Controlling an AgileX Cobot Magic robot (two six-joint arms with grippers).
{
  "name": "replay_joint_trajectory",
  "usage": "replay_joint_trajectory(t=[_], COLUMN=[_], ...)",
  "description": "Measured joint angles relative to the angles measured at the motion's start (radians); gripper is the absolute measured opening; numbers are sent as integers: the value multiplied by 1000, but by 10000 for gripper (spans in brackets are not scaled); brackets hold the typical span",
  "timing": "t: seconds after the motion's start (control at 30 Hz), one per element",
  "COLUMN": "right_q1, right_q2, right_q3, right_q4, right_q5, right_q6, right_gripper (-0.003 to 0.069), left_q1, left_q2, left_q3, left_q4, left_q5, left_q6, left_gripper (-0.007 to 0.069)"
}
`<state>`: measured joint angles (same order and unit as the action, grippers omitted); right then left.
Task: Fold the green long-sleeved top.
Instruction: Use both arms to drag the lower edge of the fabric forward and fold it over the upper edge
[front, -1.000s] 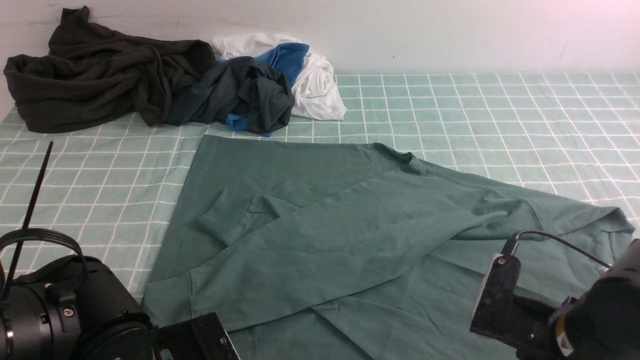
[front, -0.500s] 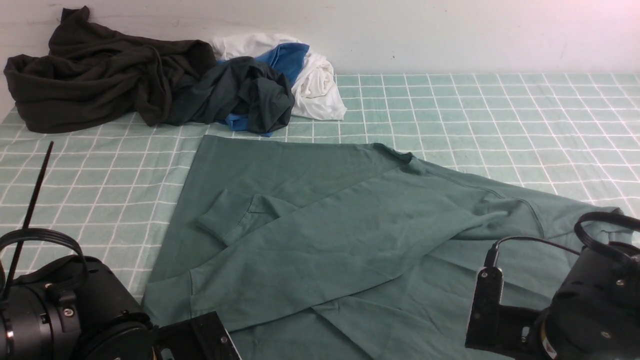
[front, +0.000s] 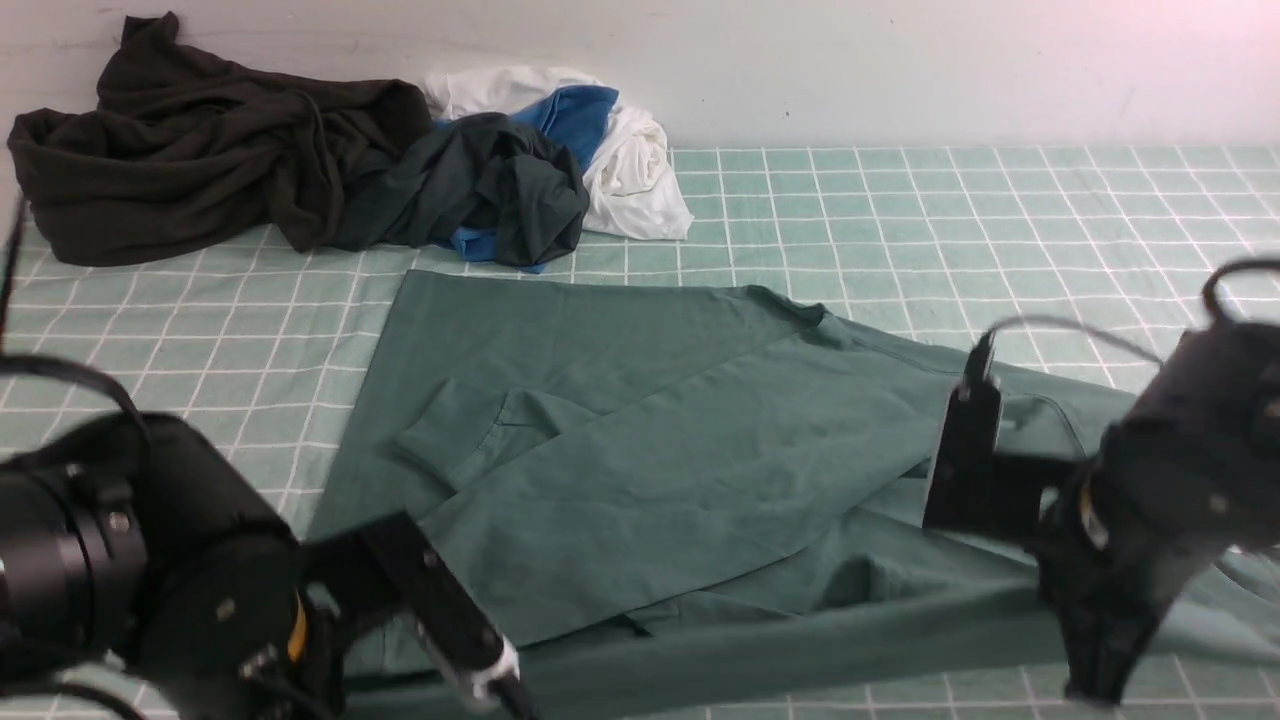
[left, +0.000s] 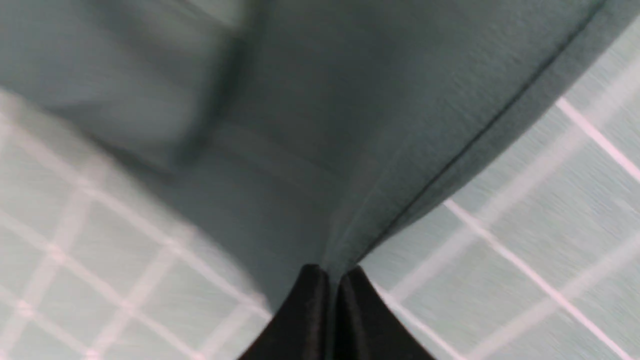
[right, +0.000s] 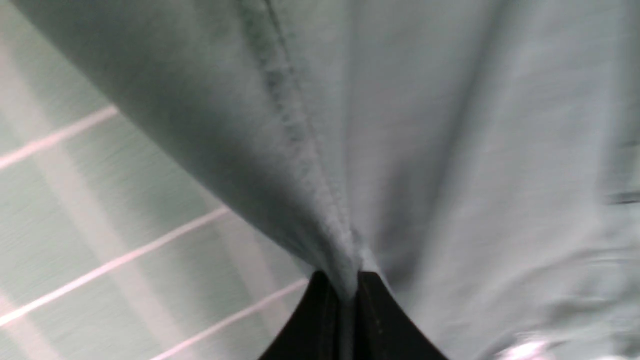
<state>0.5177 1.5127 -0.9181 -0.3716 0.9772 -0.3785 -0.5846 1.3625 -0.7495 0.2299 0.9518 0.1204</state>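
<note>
- The green long-sleeved top (front: 640, 440) is spread on the checked surface (front: 950, 220), with its near edge lifted.
- The left pincer (left: 334, 274) is closed tight on the top's fabric.
- The right pincer (right: 348, 282) is likewise clamped on its fabric.

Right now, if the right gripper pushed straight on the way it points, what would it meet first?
The sage-green cotton long-sleeved top: the right gripper is shut on its edge, pointing down. Just behind lies the mint checked tablecloth, though depth is unclear.
</note>
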Motion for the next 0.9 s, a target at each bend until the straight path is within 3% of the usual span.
replay_joint_trajectory(t=[0.2,0.4,0.57,0.7,0.8,0.9], right_q1=[-199,-286,-317,-323,-324,-329], right_q2=[101,262,435,541,596,649], right_q3=[-327,-541,-705,-782,-816,-851], right_q4=[145,211,215,212,207,177], right_q5=[-60,-48,-59,-110,-155,-213], right_q6=[-175,-243,-207,-143,-95,6], right_gripper=[10,10,10,27,75,193], left_q1=[196,270,311,331,346,365], left_q2=[123,353,611,760,824,875], left_q3=[-379,-749,-1057,-1178,-1211,-1217], left_q4=[44,47,61,78,82,94], left_q5=[10,21,45,7,-64,-173], left_q6=[130,201,228,228,228,228], left_gripper=[17,17,17,22,46,106])
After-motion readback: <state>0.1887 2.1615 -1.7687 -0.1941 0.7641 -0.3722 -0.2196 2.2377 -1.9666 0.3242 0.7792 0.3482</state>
